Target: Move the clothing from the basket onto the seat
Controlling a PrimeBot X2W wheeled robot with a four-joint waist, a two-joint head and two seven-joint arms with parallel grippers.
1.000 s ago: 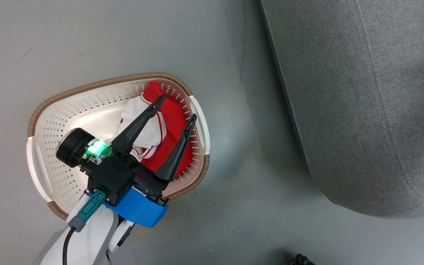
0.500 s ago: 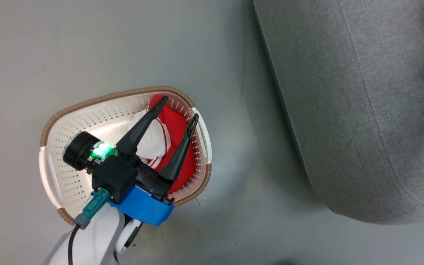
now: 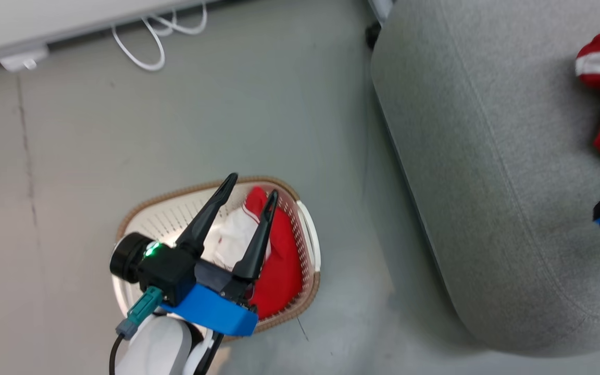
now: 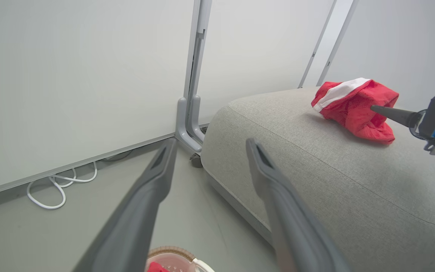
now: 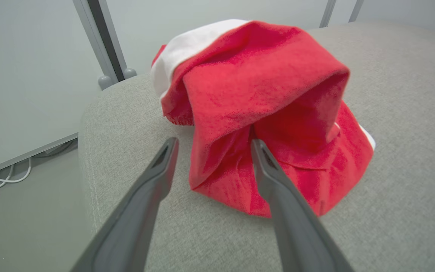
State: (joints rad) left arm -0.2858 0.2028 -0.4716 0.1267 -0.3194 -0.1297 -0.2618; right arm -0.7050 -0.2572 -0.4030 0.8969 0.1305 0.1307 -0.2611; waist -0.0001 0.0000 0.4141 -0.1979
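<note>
Head view gives us one red-and-white garment [image 3: 279, 271] bunched in the basket [image 3: 170, 221], which sits on the floor [image 3: 71, 156] near the seat [image 3: 487, 182]. We see the second garment [image 5: 263, 94] heaped on top of the seat. Our right tool [image 5: 214, 142] stands wide at that heap, gripping nothing, its fingers either side of the near fold. Our left tool [image 3: 253, 185] hangs wide above the basket, empty. White cables [image 3: 149, 47] lie along the wall.
</note>
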